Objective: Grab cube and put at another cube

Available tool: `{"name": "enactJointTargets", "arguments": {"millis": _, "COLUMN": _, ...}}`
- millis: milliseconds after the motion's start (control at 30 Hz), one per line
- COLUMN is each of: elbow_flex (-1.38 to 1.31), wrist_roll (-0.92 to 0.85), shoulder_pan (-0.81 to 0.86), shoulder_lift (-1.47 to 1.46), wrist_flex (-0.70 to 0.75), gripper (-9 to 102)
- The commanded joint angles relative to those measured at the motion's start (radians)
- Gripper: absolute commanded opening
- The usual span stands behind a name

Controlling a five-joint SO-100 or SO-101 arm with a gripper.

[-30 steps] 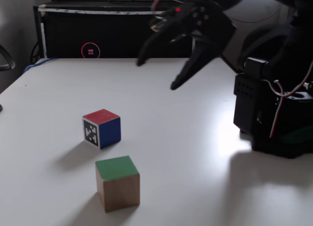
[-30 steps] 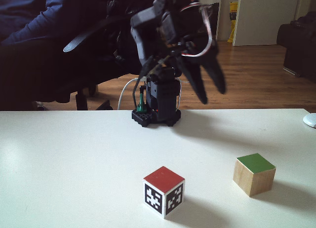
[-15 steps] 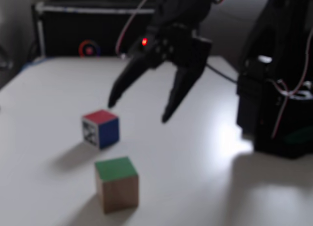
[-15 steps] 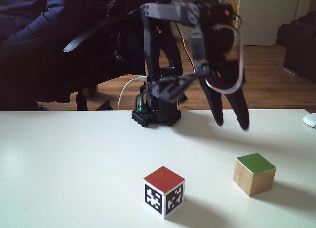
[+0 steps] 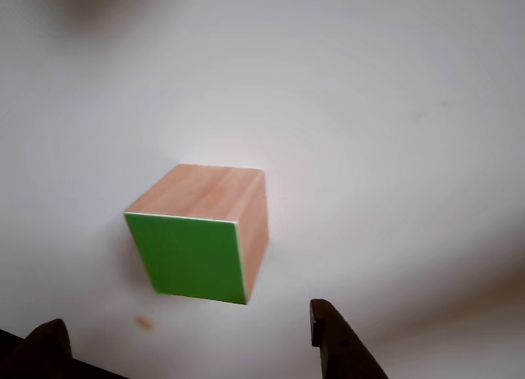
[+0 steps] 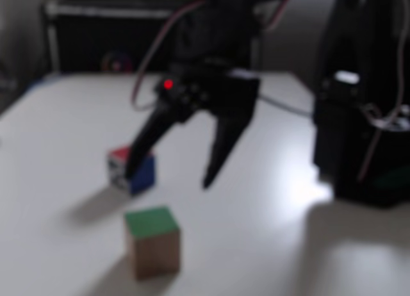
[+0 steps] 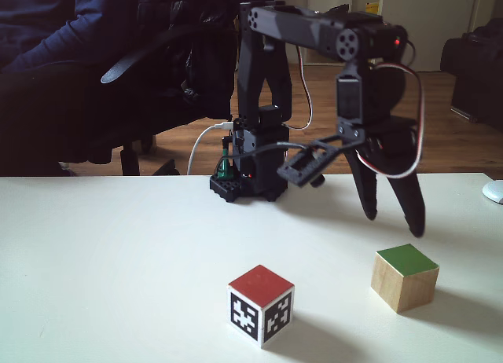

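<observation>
The cube with the green face [image 7: 405, 276] rests on the white table, front right in a fixed view and front centre as the cube [image 6: 152, 241] in the other fixed view. The other cube, with a red top and marker sides [image 7: 261, 304], stands apart from it; one finger partly covers the other cube [image 6: 145, 173]. My gripper [image 7: 393, 225] hangs open just above and behind the green cube, touching nothing. The gripper [image 6: 170, 177] has its fingers spread wide. In the other view the green cube [image 5: 201, 235] lies ahead of the open gripper [image 5: 184, 321], between both fingertips.
The arm's black base [image 7: 250, 163] stands at the table's far side, and shows as the base [image 6: 362, 148] on the right. A black box [image 6: 96, 46] runs along the back. A person in dark clothes [image 7: 71, 56] sits behind the table. A white object [image 7: 493, 192] lies at the right edge.
The open gripper has swung down and toward the green cube, from high above the table to just over it. Both cubes have stayed put.
</observation>
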Motion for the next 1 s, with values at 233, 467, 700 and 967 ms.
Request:
{"name": "enactJointTargets", "arguments": {"millis": 233, "elbow_flex": -0.135, "wrist_roll": 0.02, "shoulder_pan": -0.018, "shoulder_lift": -0.149, "wrist_flex": -0.009, "gripper": 44}}
{"name": "enactJointTargets", "arguments": {"millis": 467, "elbow_flex": -0.215, "wrist_roll": 0.032, "shoulder_pan": -0.021, "shoulder_lift": -0.267, "wrist_flex": -0.012, "gripper": 44}}
{"name": "enactJointTargets", "arguments": {"millis": 700, "elbow_flex": -0.262, "wrist_roll": 0.038, "shoulder_pan": -0.026, "shoulder_lift": -0.35, "wrist_flex": -0.028, "gripper": 44}}
{"name": "enactJointTargets", "arguments": {"millis": 967, "elbow_flex": -0.314, "wrist_roll": 0.052, "shoulder_pan": -0.04, "shoulder_lift": -0.43, "wrist_flex": -0.035, "gripper": 43}}
